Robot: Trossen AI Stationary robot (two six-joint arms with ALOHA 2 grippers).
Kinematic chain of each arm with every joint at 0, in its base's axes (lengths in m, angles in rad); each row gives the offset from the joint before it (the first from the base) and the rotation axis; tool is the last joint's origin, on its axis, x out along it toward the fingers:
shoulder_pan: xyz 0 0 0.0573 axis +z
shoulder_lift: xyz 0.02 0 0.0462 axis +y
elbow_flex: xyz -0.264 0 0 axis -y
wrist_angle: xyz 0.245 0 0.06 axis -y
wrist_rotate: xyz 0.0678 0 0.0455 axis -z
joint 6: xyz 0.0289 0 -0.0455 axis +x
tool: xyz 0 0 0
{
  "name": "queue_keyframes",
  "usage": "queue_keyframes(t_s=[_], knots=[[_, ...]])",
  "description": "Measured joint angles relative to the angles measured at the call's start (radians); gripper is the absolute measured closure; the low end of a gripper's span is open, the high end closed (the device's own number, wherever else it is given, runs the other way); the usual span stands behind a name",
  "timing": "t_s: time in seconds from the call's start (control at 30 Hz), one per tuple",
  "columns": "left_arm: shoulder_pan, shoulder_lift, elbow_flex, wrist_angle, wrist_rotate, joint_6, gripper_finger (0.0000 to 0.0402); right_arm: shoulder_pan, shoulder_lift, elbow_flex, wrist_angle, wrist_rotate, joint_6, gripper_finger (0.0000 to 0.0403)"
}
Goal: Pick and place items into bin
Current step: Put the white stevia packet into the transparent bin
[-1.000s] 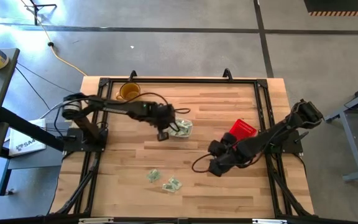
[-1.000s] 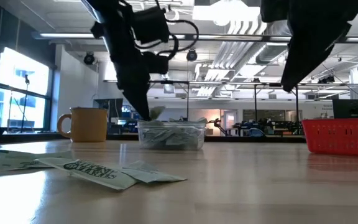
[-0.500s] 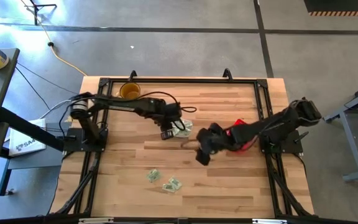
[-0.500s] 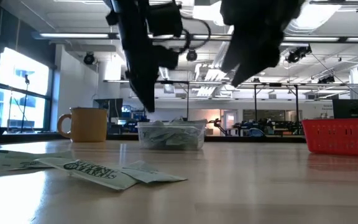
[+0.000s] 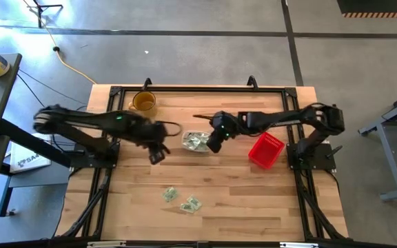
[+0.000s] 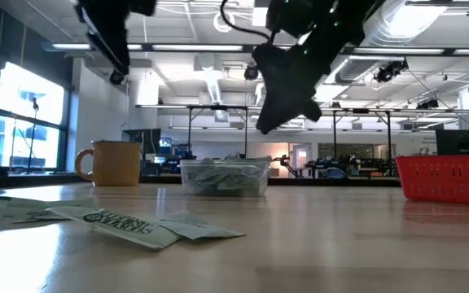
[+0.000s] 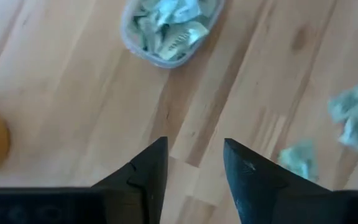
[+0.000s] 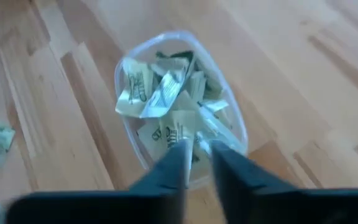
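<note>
Two dark arms reach over a pale wood-plank surface (image 5: 240,200) with a black frame round its edge, standing on a grey concrete floor (image 5: 205,55). Low view: big open workshop behind, ceiling lights, windows at the left, black frames and benches far back.

Red mesh basket (image 5: 265,150) sits right of centre. Amber mug (image 5: 143,102) stands near the far left corner. The bin (image 5: 196,141), clear and shallow, sits mid-surface between mug and basket, well filled with pale green and white packets (image 8: 166,106).

Left tool (image 7: 194,163) hovers over bare wood left of the bin, apart from it, fingers spread with a clear gap, nothing between them. Right tool (image 8: 196,155) hangs just above the bin's near rim, fingers drawn close with only a thin gap; cannot tell if they pinch anything.

Loose packets (image 5: 182,199) lie toward the front edge, well apart from the bin: one alone, a small cluster just beside it. In the low view they lie flat at the front left (image 6: 104,218), printed green lettering on one.
</note>
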Motion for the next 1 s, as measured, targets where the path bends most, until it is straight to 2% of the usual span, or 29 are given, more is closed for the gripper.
queue_keyframes(t_s=[0.07,0.1,0.2,0.33,0.43,0.67,0.9,1.0], knots=[[-0.043,-0.086,-0.051,0.015,-0.047,-0.129,0.0221,-0.021,0.025,0.002,0.017,-0.05,-0.032,0.0371],[-0.066,-0.121,-0.074,0.019,-0.074,-0.193,0.0225,-0.026,0.04,0.002,0.021,-0.065,-0.049,0.0386],[-0.128,-0.207,-0.136,0.04,-0.146,-0.341,0.0235,-0.025,0.069,0.002,0.018,-0.074,-0.07,0.038],[-0.189,-0.264,-0.196,0.081,-0.196,-0.434,0.0245,-0.011,0.09,0.002,0.035,-0.055,-0.132,0.0386],[-0.212,-0.269,-0.219,0.087,-0.21,-0.472,0.0247,-0.004,0.112,0.002,0.043,-0.045,-0.182,0.0399],[-0.21,-0.269,-0.23,0.141,-0.229,-0.493,0.0249,-0.005,0.206,0.002,0.145,-0.068,-0.25,0.0399],[-0.21,-0.269,-0.23,0.175,-0.232,-0.492,0.0251,0.004,0.231,0.099,0.11,-0.074,-0.316,0.0397],[-0.21,-0.269,-0.23,0.172,-0.231,-0.487,0.025,0.004,0.226,0.157,-0.011,-0.074,-0.317,0.0396]])
